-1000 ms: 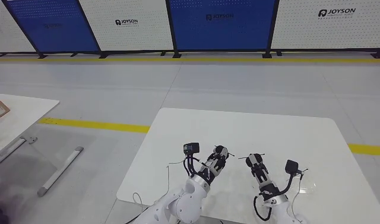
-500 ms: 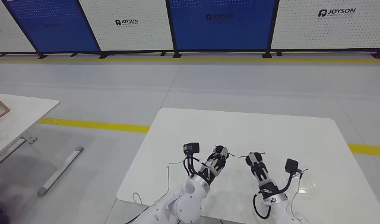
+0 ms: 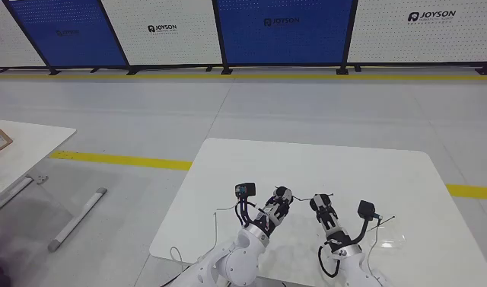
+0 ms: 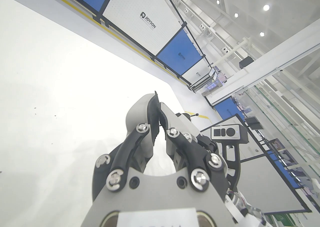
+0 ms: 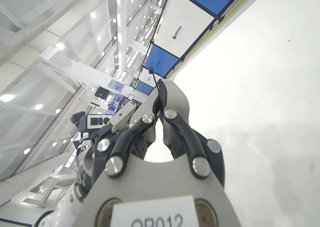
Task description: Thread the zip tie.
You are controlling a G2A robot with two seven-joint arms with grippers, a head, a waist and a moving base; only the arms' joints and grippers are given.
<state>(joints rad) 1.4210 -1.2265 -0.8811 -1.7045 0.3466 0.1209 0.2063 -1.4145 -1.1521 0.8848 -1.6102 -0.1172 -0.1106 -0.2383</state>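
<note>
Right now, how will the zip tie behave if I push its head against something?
Probably springy, not floppy: the zip tie stands out from the right gripper unsupported. Likely very light, being so thin. Being slim, it may bend or pivot if pushed.

zip ties [image 5: 153,77]: at least 2 | left gripper [image 4: 158,105], right gripper [image 5: 160,93]: 2 | fingers [image 5: 176,97]: 2 per gripper | near bench [image 3: 342,165], side bench [image 3: 30,142]: 2 | blue panels [image 3: 285,20]: 2 | white panels [image 3: 160,24]: 3

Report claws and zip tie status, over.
Right claw shut on zip tie, head end poking out. Left claw shut, close beside it over the table. No obstruction seen.
</note>
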